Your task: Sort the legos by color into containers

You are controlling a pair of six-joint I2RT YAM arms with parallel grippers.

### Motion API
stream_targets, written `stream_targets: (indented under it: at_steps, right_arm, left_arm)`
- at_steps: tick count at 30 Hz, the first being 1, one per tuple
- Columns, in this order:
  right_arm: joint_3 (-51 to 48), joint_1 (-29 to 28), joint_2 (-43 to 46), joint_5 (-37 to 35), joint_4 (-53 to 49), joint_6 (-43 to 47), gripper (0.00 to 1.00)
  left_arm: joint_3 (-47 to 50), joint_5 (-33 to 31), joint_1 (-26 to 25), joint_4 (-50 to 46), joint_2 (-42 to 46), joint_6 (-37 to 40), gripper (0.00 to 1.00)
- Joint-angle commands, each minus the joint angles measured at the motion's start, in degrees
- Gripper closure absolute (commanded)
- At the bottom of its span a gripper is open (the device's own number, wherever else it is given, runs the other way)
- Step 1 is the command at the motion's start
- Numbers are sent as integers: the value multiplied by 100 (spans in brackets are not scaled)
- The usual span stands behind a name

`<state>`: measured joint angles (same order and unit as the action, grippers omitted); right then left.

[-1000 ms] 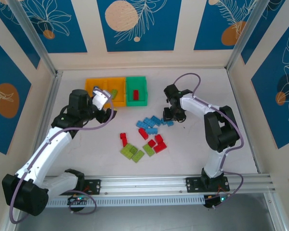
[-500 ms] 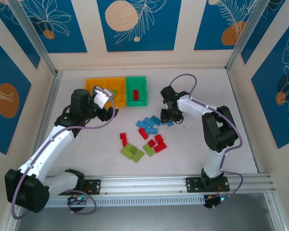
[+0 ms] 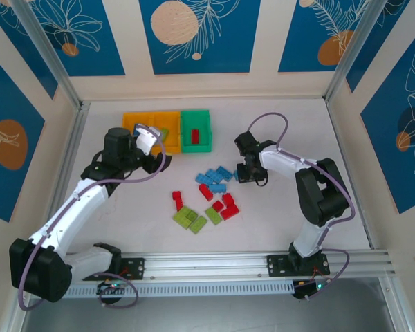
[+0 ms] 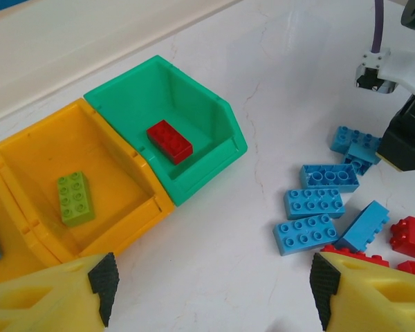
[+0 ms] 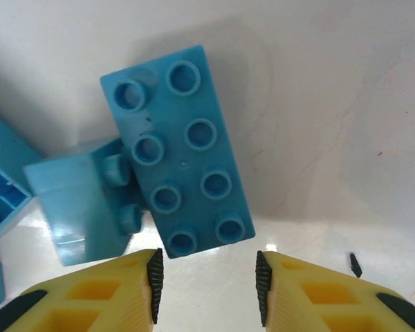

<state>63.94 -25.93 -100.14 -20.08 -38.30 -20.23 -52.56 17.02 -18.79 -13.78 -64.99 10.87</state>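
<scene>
Right wrist view: a blue lego (image 5: 176, 159) lies flat, studs up, on the white table (image 5: 318, 104), just ahead of the right gripper (image 5: 207, 287). Its near short end sits just in front of the gap between the yellow fingers (image 5: 97, 290). The jaws stand apart by roughly the lego's width, with nothing between them and nothing touching. A second blue lego (image 5: 83, 207) lies on its side against the first one's left edge.

From above, the right gripper (image 3: 247, 173) is down at the right end of the loose blue legos (image 3: 213, 178). It covers the target there, so contact probably cannot be judged from that angle. The left wrist view shows the left gripper (image 4: 214, 297) spread wide and holding nothing, short of the green bin (image 4: 214, 114). That bin holds one red lego (image 4: 169, 141). The orange-yellow bin (image 4: 28, 152) beside it holds one lime green lego (image 4: 75, 198).

Compared with half a second ago, the right wrist has shifted slightly toward the near edge and to the right, and its cable loop has changed shape. The left arm has barely moved. The red pile (image 3: 225, 206) and the lime green pile (image 3: 190, 218) lie as they did.
</scene>
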Motion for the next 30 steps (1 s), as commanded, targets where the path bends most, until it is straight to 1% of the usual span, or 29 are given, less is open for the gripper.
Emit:
stream_targets:
  at_steps: [1,4,6,10,15,18,19,22,24,25,28,30]
  right_arm:
    - [-127,-22,96,-220,101,-114,57]
    - [-50,18,-55,-272,110,-112,54]
    - [37,42,-207,-149,183,-25,51]
    - [250,58,-550,13,203,45,48]
    - [513,131,-816,237,165,146,47]
    - [600,159,-909,411,122,236,50]
    - [603,166,-919,446,114,253,51]
    - [574,174,-855,440,124,259,60]
    - [567,166,-702,254,41,177,67]
    - [549,161,-568,172,34,153,68]
    - [431,98,79,-83,75,125,70]
    - [360,5,657,-196,160,207,71]
  left_arm:
    - [-71,171,-28,155,-5,-126,25]
    - [-70,170,-21,187,-48,-139,24]
    - [-103,188,-24,185,-83,-145,24]
    - [-154,179,-21,120,-121,-132,24]
    - [-115,144,-20,100,-93,-135,24]
    - [-127,147,-25,84,-124,-339,24]
    - [-176,115,-20,32,-178,-485,24]
    - [-447,95,-20,-269,-456,-934,23]
    - [-700,89,-20,-451,-704,-1411,24]
    - [-839,116,-20,-553,-801,-1679,25]
    - [-1450,199,-18,-1060,-1190,-2918,28]
    - [-1875,353,-21,-1467,-1469,-3904,32]
